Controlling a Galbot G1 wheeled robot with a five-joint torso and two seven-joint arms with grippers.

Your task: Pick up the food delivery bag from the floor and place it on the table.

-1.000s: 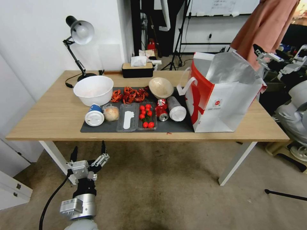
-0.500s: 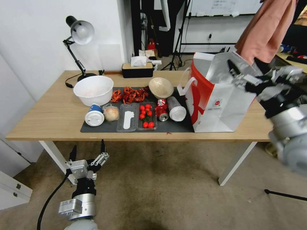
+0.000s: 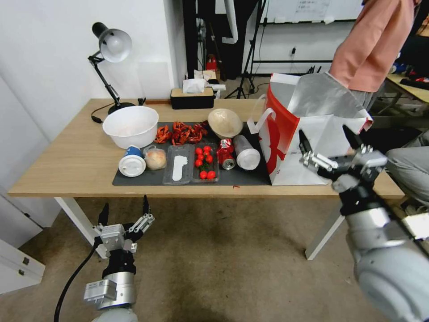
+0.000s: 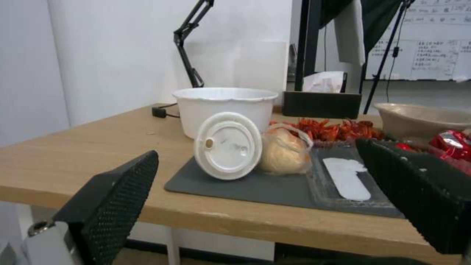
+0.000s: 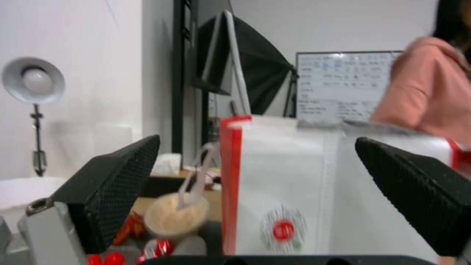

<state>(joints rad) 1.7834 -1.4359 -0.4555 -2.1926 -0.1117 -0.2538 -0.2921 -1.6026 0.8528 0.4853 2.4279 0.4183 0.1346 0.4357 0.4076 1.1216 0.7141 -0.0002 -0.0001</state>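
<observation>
The food delivery bag [image 3: 308,134], white with red side panels and a silver foil lining, stands upright and open on the right end of the table [image 3: 67,170]. My right gripper [image 3: 324,132] is open, held just in front of the bag's front face near the table's front edge, apart from it. In the right wrist view the bag [image 5: 294,191] shows between the open right gripper [image 5: 257,141] fingers, farther off. My left gripper [image 3: 124,205] is open and empty in front of the table's front left edge, over the floor [image 3: 232,250]. The left gripper [image 4: 255,154] faces the tabletop at edge height.
A dark grey mat [image 3: 147,179] holds a beige bowl [image 3: 130,126], lidded cups, crayfish, tomatoes and a can. A desk lamp [image 3: 109,49] and a tissue box [image 3: 192,97] stand at the back. A person in a pink top [image 3: 375,40] stands behind the bag.
My right arm has swung from the far right, past the bag's upper right edge, down to its front. The left gripper has hardly moved. The bag stays put.
</observation>
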